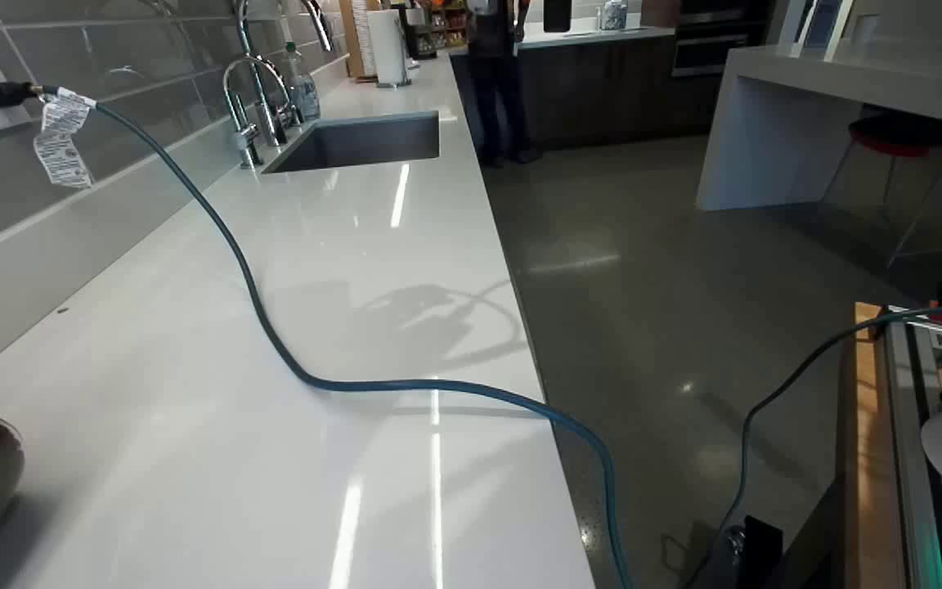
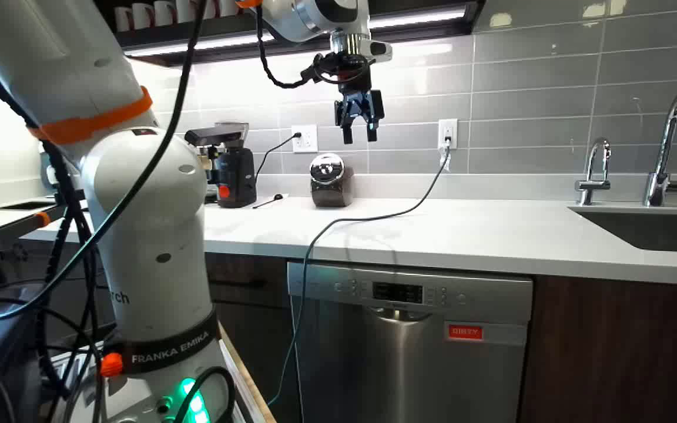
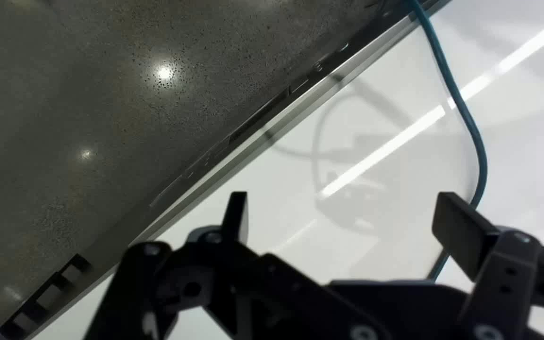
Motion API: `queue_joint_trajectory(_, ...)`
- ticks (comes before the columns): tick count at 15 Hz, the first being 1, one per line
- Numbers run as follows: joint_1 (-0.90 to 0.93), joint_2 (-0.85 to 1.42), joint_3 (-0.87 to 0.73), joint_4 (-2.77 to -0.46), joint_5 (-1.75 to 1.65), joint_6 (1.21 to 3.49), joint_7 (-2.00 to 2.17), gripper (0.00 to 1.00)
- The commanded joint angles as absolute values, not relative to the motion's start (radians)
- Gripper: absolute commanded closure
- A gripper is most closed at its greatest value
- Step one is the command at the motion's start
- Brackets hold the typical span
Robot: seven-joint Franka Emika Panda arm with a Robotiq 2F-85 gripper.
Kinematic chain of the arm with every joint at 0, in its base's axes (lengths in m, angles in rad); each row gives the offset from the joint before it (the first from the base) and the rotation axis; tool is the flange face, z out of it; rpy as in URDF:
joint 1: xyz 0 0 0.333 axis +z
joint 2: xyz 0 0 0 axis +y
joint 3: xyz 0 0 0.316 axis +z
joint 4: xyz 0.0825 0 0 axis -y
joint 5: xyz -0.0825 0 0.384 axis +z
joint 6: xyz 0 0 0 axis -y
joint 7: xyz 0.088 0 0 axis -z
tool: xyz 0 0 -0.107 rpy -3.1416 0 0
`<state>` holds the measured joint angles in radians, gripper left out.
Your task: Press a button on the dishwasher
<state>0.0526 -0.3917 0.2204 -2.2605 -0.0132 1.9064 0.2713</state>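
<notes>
A stainless steel dishwasher stands under the white counter in an exterior view. Its top control panel has a dark display with small buttons on both sides. A red DIRTY label is on its door. My gripper hangs fingers down, high above the counter and apart from the dishwasher. In the wrist view the gripper is open, with nothing between its fingers. The counter edge runs diagonally there, with a thin dark strip of the front below it, too steeply seen to make out buttons.
A blue-green cable runs from the wall outlet across the counter and over its edge, passing the dishwasher panel's left end. A dark chrome-lidded jar and a black grinder stand at the back. A shelf hangs above.
</notes>
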Motion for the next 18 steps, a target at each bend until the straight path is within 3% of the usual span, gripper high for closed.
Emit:
queue_joint_trajectory(1, 0.069, -0.39, 0.207, -2.258, -0.019, 1.903, 0.277, 0.0)
queue_joint_trajectory(10, 0.042, -0.357, 0.196, -2.243, -0.037, 1.92, 0.313, 0.0)
queue_joint_trajectory(18, -0.055, -0.268, 0.051, -2.28, -0.087, 2.119, 0.267, 0.0)
